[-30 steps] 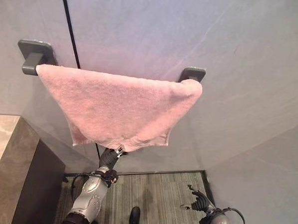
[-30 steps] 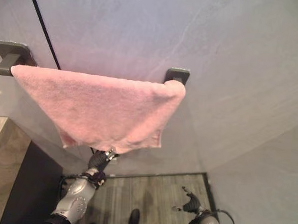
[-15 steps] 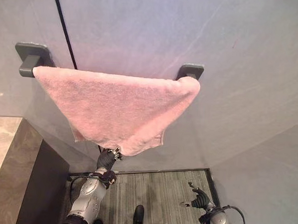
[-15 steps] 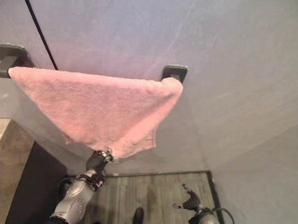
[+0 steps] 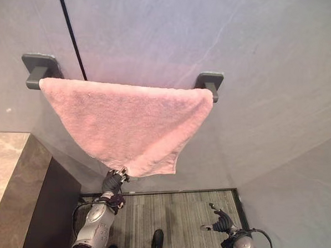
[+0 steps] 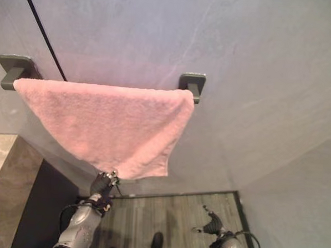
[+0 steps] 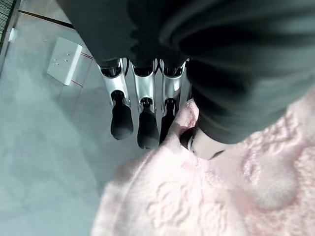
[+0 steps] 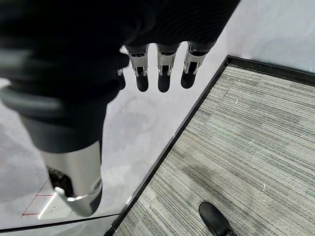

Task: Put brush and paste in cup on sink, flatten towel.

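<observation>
The pink towel (image 5: 126,125) is hanging over the grey wall rail (image 5: 40,70), its top edge now lying straight between the two brackets. A moment ago its right end was bunched over the right bracket (image 5: 210,82); now that bracket is showing bare, and the cloth is drawing down to a lower point near the middle. The left hand (image 5: 113,181) is pulling at that bottom corner, fingers (image 7: 147,129) and thumb pinching the hem, and it has been sinking lower over the last second. That looks like real progress on the flattening, though the lower edge is still slanting up to the left, so I judge the smoothing isn't finished. The right hand (image 5: 222,222) is hanging low on the right above the striped floor (image 8: 246,147), fingers relaxed and empty. A countertop (image 5: 2,171) is sitting at the left.
</observation>
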